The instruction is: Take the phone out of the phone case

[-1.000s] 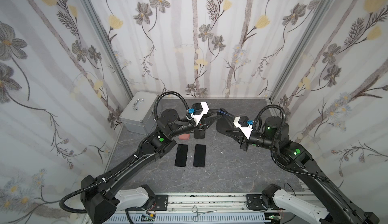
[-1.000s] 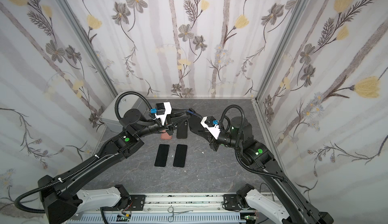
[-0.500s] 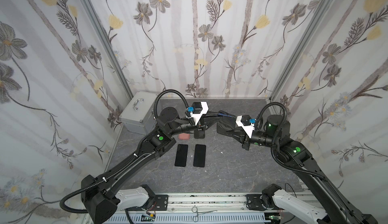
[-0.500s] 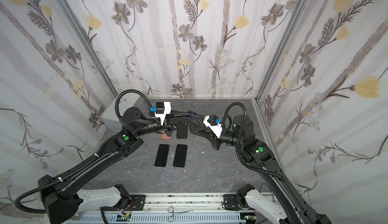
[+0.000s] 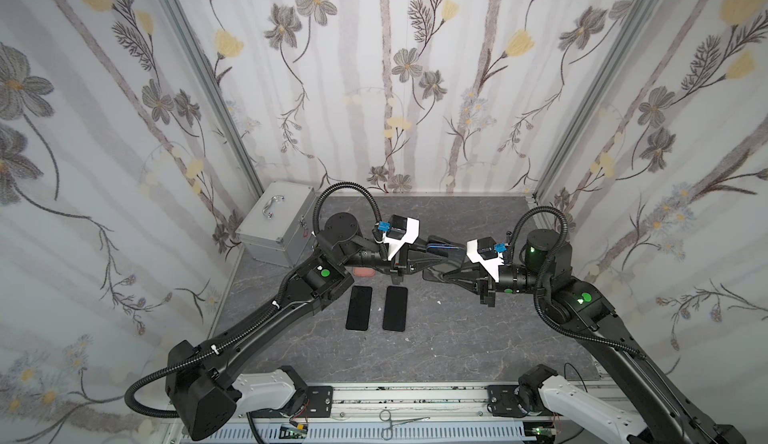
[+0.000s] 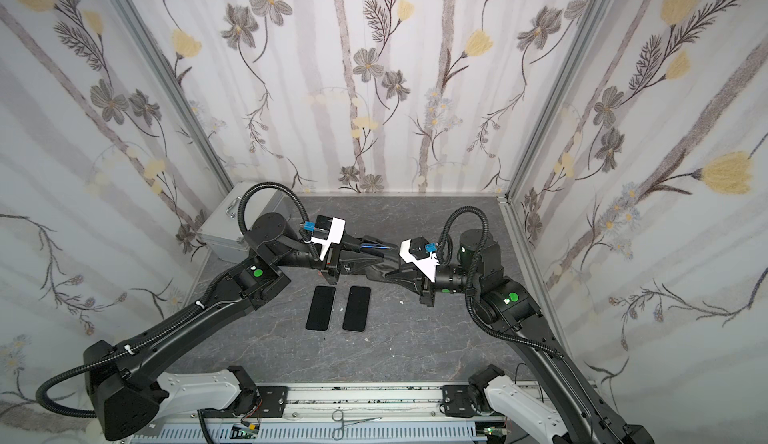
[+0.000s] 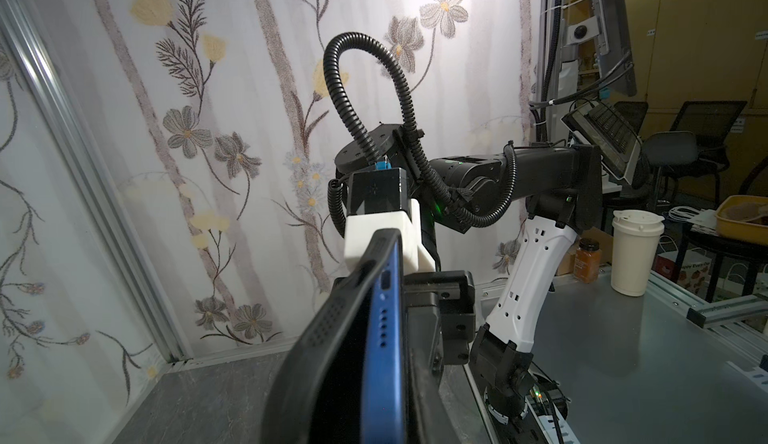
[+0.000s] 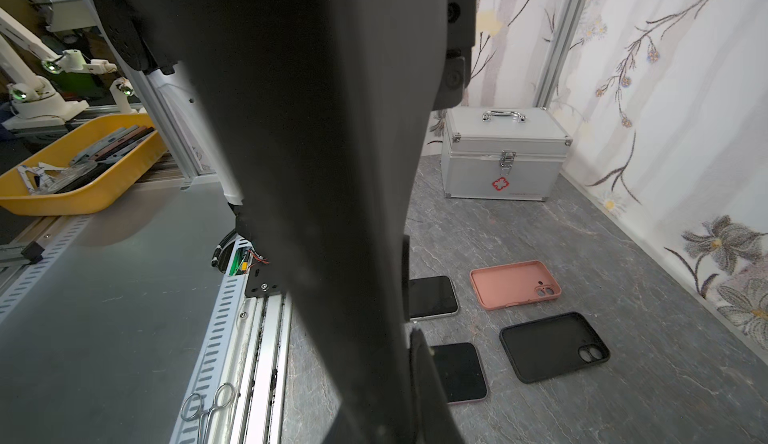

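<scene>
Both arms meet in mid-air over the back of the table (image 5: 457, 338), tips almost nose to nose. R gripper (image 5: 446, 274) is clamped onto the phone case (image 8: 311, 171), whose black back fills about a third of the R wrist view. The phone (image 7: 384, 358), blue-edged, sits in that case right between the two grippers, off the table. In the L wrist view its port end faces the camera. There the case's lip bows away from the blue edge on one side, so that end is partly out (the rest is hidden by the case).

L gripper (image 5: 449, 258) reaches onto that same end w/ jaws drawn narrow around it. Its fingers are mostly covered by case and phone, so I can't tell whether it's pinching or only close.

On the table below the grippers, toward the base rail, a bare phone (image 5: 359, 308) lies flat, screen up. A second bare phone (image 5: 395, 309) lies just beside it, not touching. Under L arm's wrist end, a pink case (image 8: 515, 284) and an empty black case (image 8: 555, 346) lie hollow side up, near each other but apart. A silver box (image 5: 278, 229) w/ a handle stands latched by the wall, well behind L gripper, past its elbow.
</scene>
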You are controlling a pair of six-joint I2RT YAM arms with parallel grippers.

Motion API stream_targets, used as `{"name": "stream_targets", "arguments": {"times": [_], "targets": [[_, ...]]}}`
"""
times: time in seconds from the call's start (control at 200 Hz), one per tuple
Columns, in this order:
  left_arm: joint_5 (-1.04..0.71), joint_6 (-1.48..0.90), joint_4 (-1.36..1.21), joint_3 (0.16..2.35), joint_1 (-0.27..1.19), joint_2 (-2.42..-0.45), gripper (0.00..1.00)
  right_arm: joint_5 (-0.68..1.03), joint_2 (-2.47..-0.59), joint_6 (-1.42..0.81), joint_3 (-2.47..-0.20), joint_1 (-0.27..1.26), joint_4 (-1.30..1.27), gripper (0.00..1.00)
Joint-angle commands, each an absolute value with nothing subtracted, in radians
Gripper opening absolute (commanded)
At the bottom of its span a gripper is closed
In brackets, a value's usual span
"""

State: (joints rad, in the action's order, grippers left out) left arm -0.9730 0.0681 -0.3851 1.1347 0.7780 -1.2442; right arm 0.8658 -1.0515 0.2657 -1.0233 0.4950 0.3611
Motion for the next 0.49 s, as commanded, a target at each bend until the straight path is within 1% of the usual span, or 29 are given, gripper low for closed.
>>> {"name": "stream_targets", "arguments": {"times": [0.0, 0.055, 0.155, 0.255, 0.365, 0.455, 0.49], "targets": [[-1.136, 0.079, -0.276, 1.118, 0.786, -1.235, 0.14, 0.820, -1.033, 0.193, -1.010, 0.481, 0.105, 0.00], [-1.130, 0.079, -0.282, 1.114, 0.783, -1.227, 0.14, 0.824, -1.016, 0.176, -0.996, 0.471, 0.080, 0.00], [-1.124, 0.067, -0.311, 1.099, 0.781, -1.212, 0.18, 0.837, -0.988, 0.141, -0.966, 0.460, 0.025, 0.00], [-1.121, 0.043, -0.348, 1.091, 0.782, -1.212, 0.17, 0.847, -0.980, 0.113, -0.953, 0.457, -0.011, 0.00], [-1.118, 0.030, -0.369, 1.090, 0.781, -1.212, 0.10, 0.857, -0.989, 0.108, -0.951, 0.457, -0.012, 0.00], [-1.092, 0.036, -0.376, 1.082, 0.780, -1.202, 0.00, 0.853, -0.995, 0.113, -0.948, 0.457, 0.001, 0.00], [-1.078, 0.041, -0.376, 1.077, 0.779, -1.197, 0.00, 0.846, -0.995, 0.118, -0.948, 0.457, 0.012, 0.00]]}}
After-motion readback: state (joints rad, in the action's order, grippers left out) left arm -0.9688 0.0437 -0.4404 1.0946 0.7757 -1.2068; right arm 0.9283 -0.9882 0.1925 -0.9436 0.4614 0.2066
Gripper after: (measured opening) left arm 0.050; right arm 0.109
